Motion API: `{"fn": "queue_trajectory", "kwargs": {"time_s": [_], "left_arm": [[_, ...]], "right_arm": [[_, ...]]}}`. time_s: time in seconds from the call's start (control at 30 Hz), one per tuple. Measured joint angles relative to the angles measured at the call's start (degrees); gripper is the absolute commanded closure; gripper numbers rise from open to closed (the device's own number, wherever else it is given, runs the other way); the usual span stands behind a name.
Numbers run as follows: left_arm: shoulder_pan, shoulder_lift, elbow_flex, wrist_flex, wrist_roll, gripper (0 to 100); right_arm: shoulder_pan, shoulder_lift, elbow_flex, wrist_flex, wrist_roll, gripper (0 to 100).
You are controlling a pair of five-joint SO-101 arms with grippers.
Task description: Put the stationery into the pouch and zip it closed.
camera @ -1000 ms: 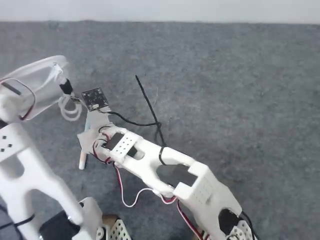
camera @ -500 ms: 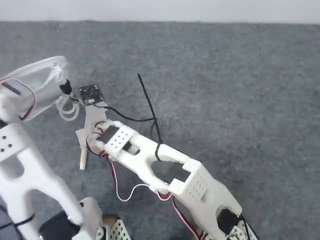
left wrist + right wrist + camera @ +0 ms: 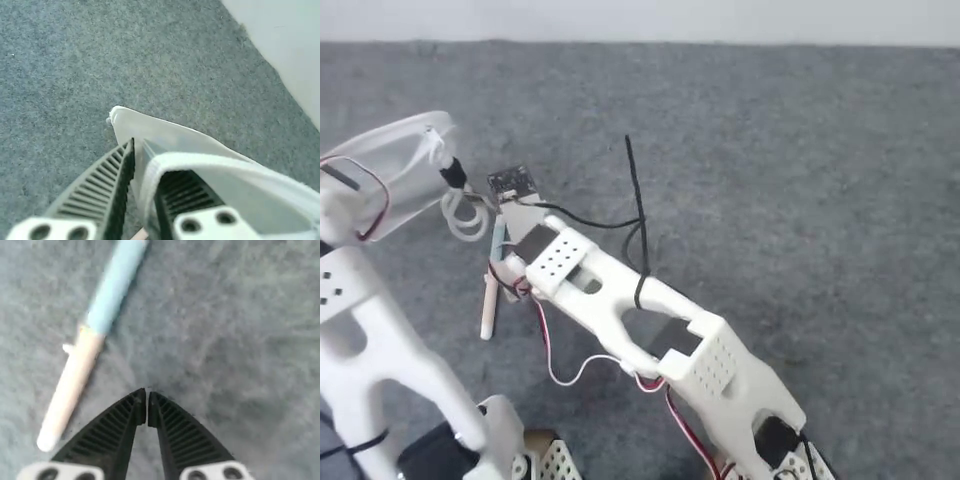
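Hovering low over the grey bench (image 3: 800,150), my right fingers (image 3: 146,396) are pressed together with nothing between them, their tips aimed at bare surface just beside the pen (image 3: 95,330). The pen is not between them. It lies off to one side, flat on the bench, near the tips but apart from them.

In the high view the pen (image 3: 488,300) sits at the left centre of the frame, just left of my right wrist. Its long axis runs almost straight up and down the frame, the blue half toward the top and the white half toward the bottom. My right arm is plainly the nearer one. My left fingers (image 3: 138,145) are busy in the upper left of that frame, pinching the rim of the translucent white pouch (image 3: 390,165) and holding it raised off the bench. The pouch's white edge band (image 3: 210,162) wraps over one finger.

The pouch lies to the left of and slightly up-frame from the pen's blue end, near it without touching. I judge the coming move turns on that sideways offset. I would spread my right fingers, shift left in the frame until they straddle the barrel across its length, then close.
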Motion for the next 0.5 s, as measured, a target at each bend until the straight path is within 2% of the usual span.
{"fn": "queue_trajectory", "kwargs": {"time_s": [0.23, 0.5], "left_arm": [[0.0, 0.0, 0.0, 0.0, 0.0, 99], [0.0, 0.0, 0.0, 0.0, 0.0, 99]], "right_arm": [[0.1, 0.0, -11.2, 16.4, 0.2, 99.3], [0.0, 0.0, -20.1, 27.5, 0.3, 99.3]]}}
